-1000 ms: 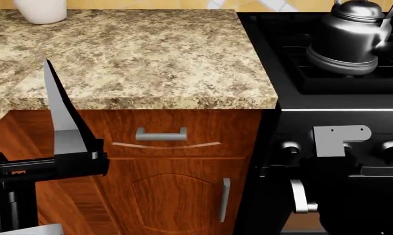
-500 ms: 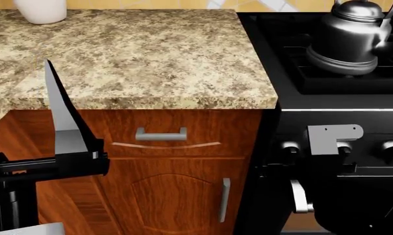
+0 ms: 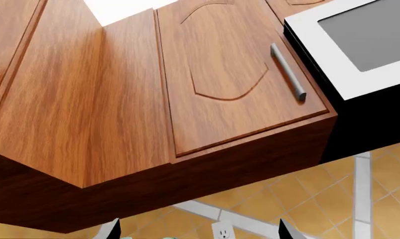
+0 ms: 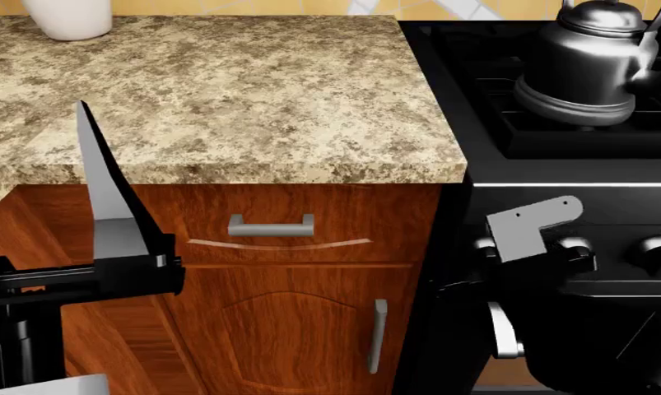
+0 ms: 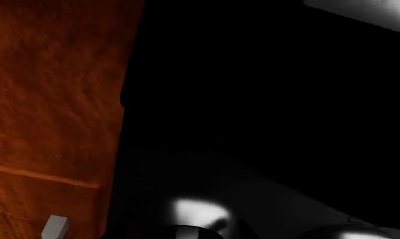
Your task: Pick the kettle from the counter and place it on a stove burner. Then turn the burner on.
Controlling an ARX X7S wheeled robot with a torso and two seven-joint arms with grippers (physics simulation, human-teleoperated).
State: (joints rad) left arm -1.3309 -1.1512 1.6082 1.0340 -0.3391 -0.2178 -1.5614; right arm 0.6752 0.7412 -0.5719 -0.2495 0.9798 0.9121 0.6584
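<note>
My right tool [image 4: 533,230] is down at the front of the black stove [image 4: 593,197], its pale grey bracket tilted and just beside the leftmost of the knobs [image 4: 486,247] on the control panel; the dark arm body covers the fingers, so I cannot tell whether they stand wide or narrow. My right wrist camera shows mostly the black stove front with the reddish wood of the neighbouring cabinet [image 5: 54,99] alongside, and only blurred bright glints near its lower edge. My left tool [image 4: 116,206] hangs low in front of the cabinets, one long pale finger [image 4: 100,181] pointing up past the desk [image 4: 221,99] edge; in the left wrist view two fingertips [image 3: 112,228] show well apart with nothing between them, so it stands wide and holds nothing, facing the upper wood cabinets and the tiled wall. The kettle [image 4: 588,62] sits upright on the black grate over the stove burner [image 4: 517,111], well apart from both tools. A white container [image 4: 69,18] stands at the far left of the desk.
</note>
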